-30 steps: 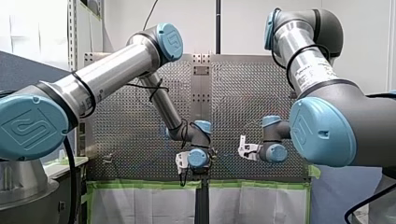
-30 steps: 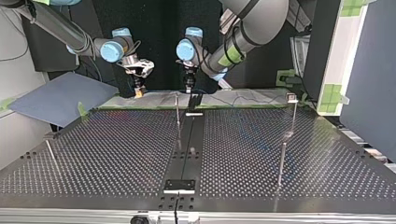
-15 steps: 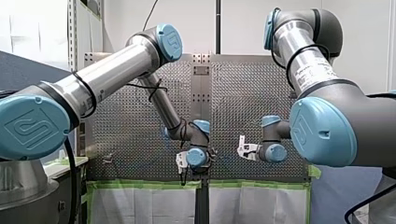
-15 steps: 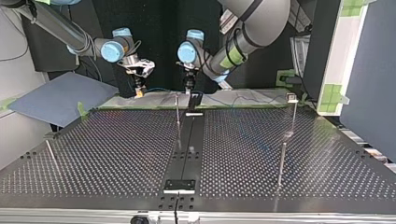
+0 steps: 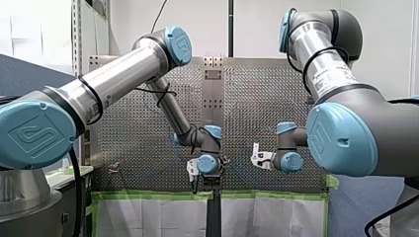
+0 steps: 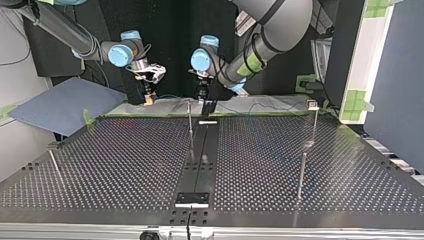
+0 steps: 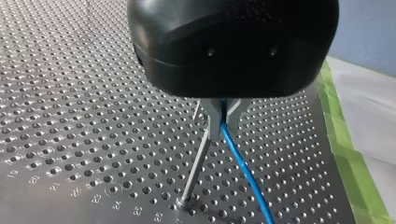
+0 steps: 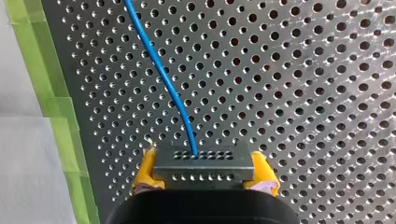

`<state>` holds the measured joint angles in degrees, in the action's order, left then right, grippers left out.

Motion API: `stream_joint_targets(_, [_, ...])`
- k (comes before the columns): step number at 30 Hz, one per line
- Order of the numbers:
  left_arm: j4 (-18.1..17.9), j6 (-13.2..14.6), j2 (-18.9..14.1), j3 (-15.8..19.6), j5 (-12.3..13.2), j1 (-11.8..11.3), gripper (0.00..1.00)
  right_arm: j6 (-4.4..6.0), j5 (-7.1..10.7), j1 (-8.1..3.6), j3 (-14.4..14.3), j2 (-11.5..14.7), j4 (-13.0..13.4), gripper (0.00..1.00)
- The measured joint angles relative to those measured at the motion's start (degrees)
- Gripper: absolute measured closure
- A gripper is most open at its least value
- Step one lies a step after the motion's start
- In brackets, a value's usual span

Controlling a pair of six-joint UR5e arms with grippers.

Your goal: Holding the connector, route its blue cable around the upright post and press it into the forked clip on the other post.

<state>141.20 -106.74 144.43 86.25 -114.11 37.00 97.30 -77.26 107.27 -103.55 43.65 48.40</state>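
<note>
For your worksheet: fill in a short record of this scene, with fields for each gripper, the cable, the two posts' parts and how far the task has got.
right gripper: shut on the connector
left gripper: shut on the blue cable
blue cable: leaves the connector and runs away over the perforated table
upright post: stands right beside the left gripper, cable alongside it
forked clip: tops the post at the top view's right, away from both grippers
progress: cable not yet brought to the clip
</note>
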Motion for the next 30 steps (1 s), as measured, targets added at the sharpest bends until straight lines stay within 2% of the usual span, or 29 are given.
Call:
stream_joint_targets(10, [0.93, -0.84, 0.11, -0.64, 1.16, -0.66, 1.00, -0.31, -0.16, 0.09, 0.05, 0.00, -0.11, 1.00])
stream_joint_targets(16, [1.61, -1.07, 1.54, -1.37, 1.49, -0.95, 1.00, -0.41, -0.35, 0.15, 0.07, 0.00, -0.05, 1.00])
stream_joint_targets(30, [2.58, -1.17, 2.13, -3.36, 2.48, -1.61, 1.00, -0.42, -1.33, -0.06, 0.52, 0.00, -0.18, 1.00])
